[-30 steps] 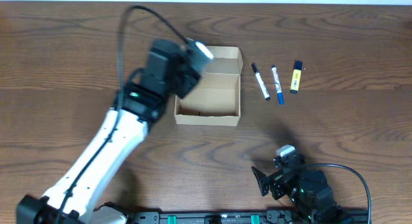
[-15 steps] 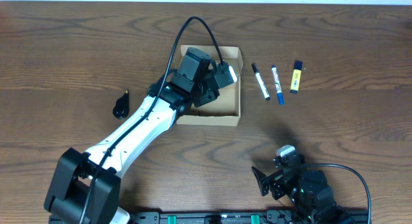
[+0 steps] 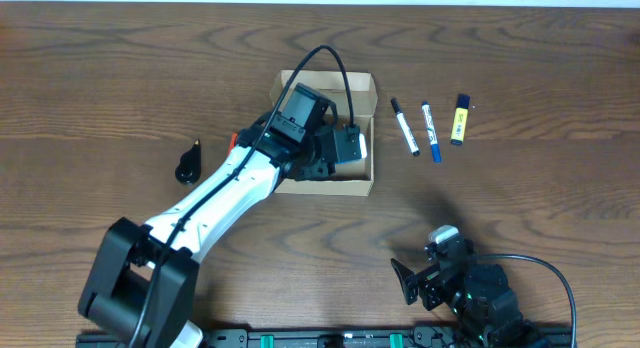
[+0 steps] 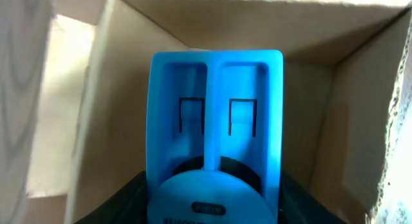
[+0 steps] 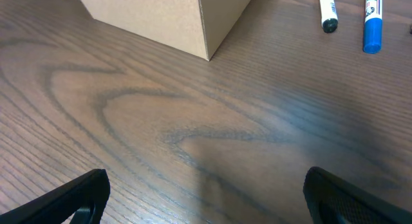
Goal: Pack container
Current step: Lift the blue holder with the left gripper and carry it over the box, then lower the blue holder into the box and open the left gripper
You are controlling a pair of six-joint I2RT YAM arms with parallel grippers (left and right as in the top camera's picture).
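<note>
The tan cardboard container [image 3: 352, 86] stands open at the table's middle. My left gripper [image 3: 348, 148] reaches down inside it, at its right side. In the left wrist view my left gripper [image 4: 214, 201] is shut on a blue plastic object [image 4: 215, 114], held between the container's walls [image 4: 96, 102]. My right gripper [image 3: 410, 281] rests open and empty near the front edge. In the right wrist view it [image 5: 206, 198] hovers over bare wood, with the container's corner [image 5: 174, 18] ahead to the left.
A black marker [image 3: 404, 126], a blue marker [image 3: 430, 131] and a yellow highlighter [image 3: 459, 119] lie right of the container. A small black object [image 3: 188, 166] lies on the table to its left. Both markers also show in the right wrist view [image 5: 327, 8].
My left arm has swung from the container's upper left corner down into the container, carrying the object. The black object on the left came into view. The right arm has not moved.
</note>
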